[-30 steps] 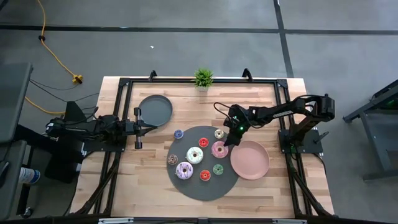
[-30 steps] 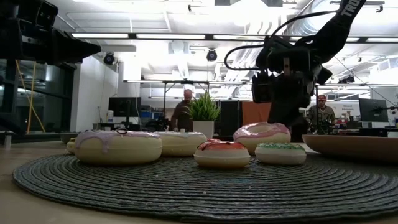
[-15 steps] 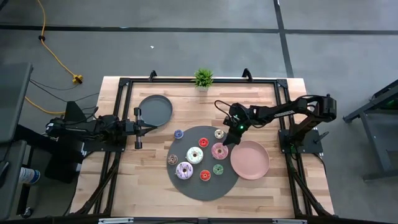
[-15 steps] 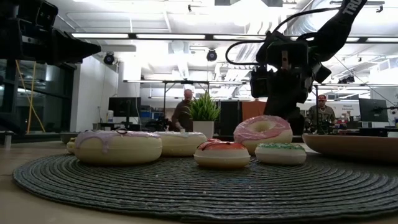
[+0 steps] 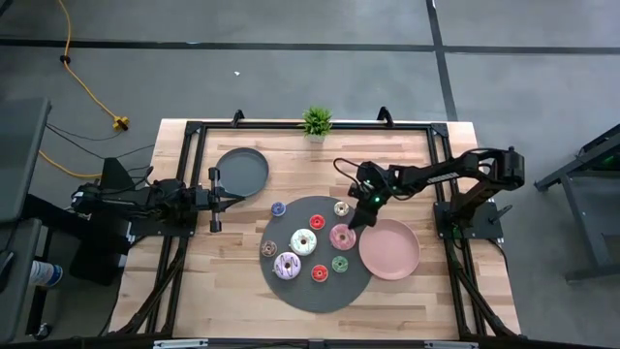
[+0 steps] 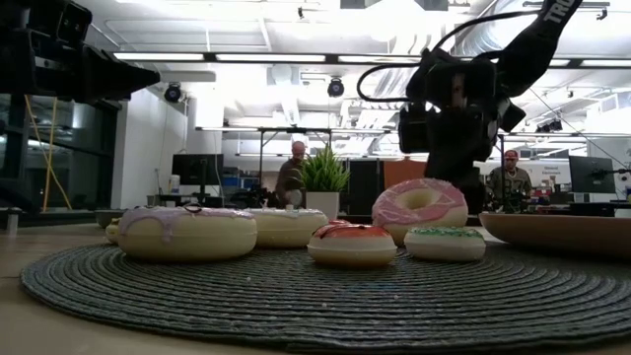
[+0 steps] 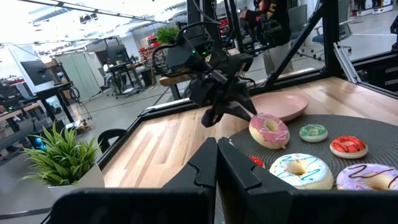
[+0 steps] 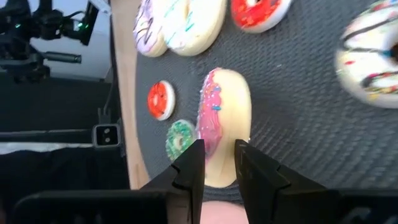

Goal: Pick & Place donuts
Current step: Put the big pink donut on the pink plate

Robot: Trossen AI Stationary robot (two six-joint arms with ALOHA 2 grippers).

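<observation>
the pink donut [image 5: 341, 235] sits just right of the frame's middle in the high view, tilted up on edge over the right part of the round dark mat [image 5: 315, 281]. the right gripper [image 5: 355, 221] has its two fingers narrowly apart and clamped on that donut's rim; in the right wrist view the fingers [image 8: 189, 167] pinch the pink donut [image 8: 224, 124] near the bottom centre of the frame. in the low view the pink donut [image 6: 420, 209] leans right of centre, its lower edge at mat level, under the dark gripper body.

on the mat around it lie the white donut [image 5: 303, 242] at centre, the lilac donut [image 5: 288, 265] lower left of it, and a small green donut [image 5: 340, 264] just below the pink one. the pink plate [image 5: 390, 250] lies just right of the mat, close to the held donut.

the left gripper [image 5: 229, 197] rests closed and empty at middle left, just below the dark plate [image 5: 242, 171].
</observation>
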